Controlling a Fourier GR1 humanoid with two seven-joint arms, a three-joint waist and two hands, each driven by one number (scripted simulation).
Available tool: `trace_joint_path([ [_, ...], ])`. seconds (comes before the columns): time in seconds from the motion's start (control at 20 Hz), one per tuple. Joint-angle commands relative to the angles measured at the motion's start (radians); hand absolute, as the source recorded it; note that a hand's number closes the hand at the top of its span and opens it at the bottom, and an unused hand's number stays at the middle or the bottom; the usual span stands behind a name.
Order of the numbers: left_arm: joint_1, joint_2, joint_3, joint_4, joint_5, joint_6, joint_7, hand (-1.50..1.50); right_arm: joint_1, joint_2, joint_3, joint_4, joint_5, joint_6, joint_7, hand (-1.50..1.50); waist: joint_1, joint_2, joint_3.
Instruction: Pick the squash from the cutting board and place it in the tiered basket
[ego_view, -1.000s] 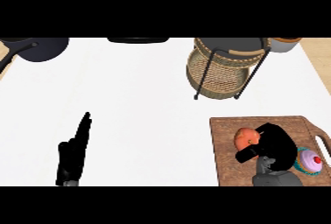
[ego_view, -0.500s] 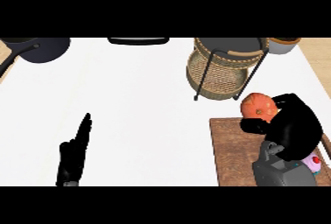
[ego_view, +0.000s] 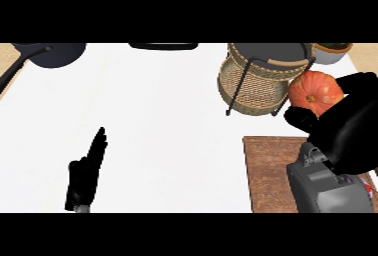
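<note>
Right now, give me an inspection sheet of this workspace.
Surface: white counter, wooden cutting board at right.
Job's things: squash off the board, beside the tiered basket, not in it.
Clutter: dark pan far left; small pot far right.
Hands: right hand curled round the squash; left hand open, resting lower left.
Cables: nothing seen.
Surroundings: light wooden floor past the counter's edges.

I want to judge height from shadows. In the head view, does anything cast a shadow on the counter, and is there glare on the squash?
Head view: the counter is evenly white, with no visible shadow under the left hand or the basket; the squash shows soft shading, no glare; the right hand curled round it is flat black.
</note>
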Motion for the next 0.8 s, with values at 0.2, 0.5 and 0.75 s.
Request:
trace_joint_path([
  [0.2, -0.008, -0.003, -0.016, 0.029, -0.003, -0.018, 0.008, 0.0, -0.249, 0.002, -0.067, 0.051, 0.127, 0.23, 0.244, 1.5, 0.029, 0.014, 0.001],
  [0.5, -0.024, 0.008, -0.014, 0.019, 0.0, -0.033, 0.01, 0.0, -0.409, 0.002, -0.194, 0.147, 0.158, 0.286, 0.244, 1.5, 0.045, 0.022, 0.005],
  [0.75, -0.023, -0.008, -0.022, 0.018, -0.006, -0.022, 0.016, 0.0, -0.528, 0.002, -0.294, 0.26, 0.139, 0.29, 0.244, 1.5, 0.044, 0.026, 0.007],
])
